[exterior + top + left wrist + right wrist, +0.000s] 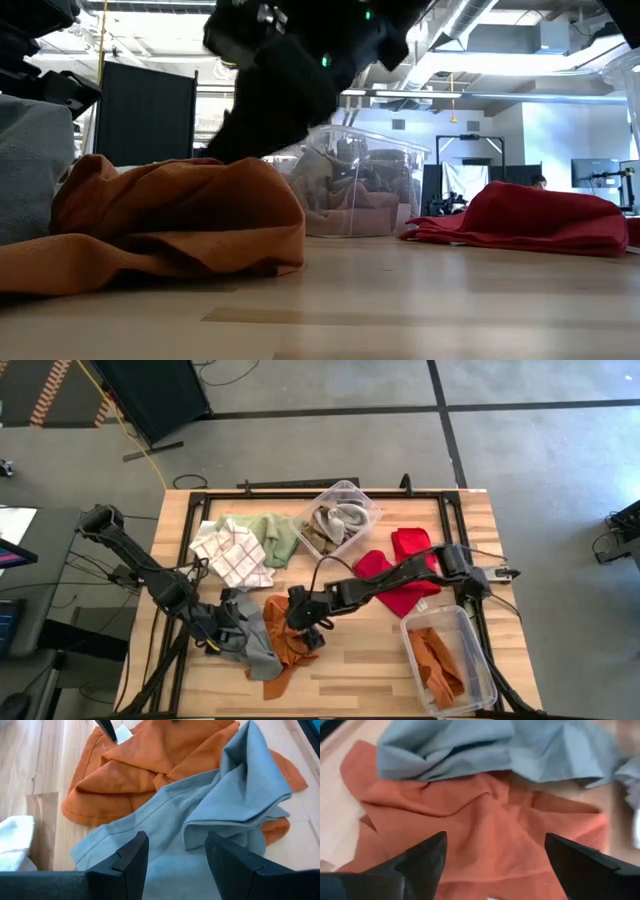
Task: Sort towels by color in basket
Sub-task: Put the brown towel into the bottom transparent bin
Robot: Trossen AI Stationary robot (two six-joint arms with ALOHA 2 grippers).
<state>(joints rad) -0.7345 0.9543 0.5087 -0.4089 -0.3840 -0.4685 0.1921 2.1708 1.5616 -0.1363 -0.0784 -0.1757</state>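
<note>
Table [350, 670] | orange towel [290, 645] crumpled, no clear axis | right pincer [305, 628] apart above | left pincer [222, 632] apart

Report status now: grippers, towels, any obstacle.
Right gripper open over orange towel. Left gripper open over grey towel. Grey overlaps orange.

Right claw [492, 865] gapes wide; left claw [175, 862] parted.

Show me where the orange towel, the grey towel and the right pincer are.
orange towel [485, 835]: right wrist view, middle of the cloth.
grey towel [170, 840]: left wrist view, flat middle part.
right pincer [300, 622]: high view, between its open fingertips, over the orange towel.
</note>
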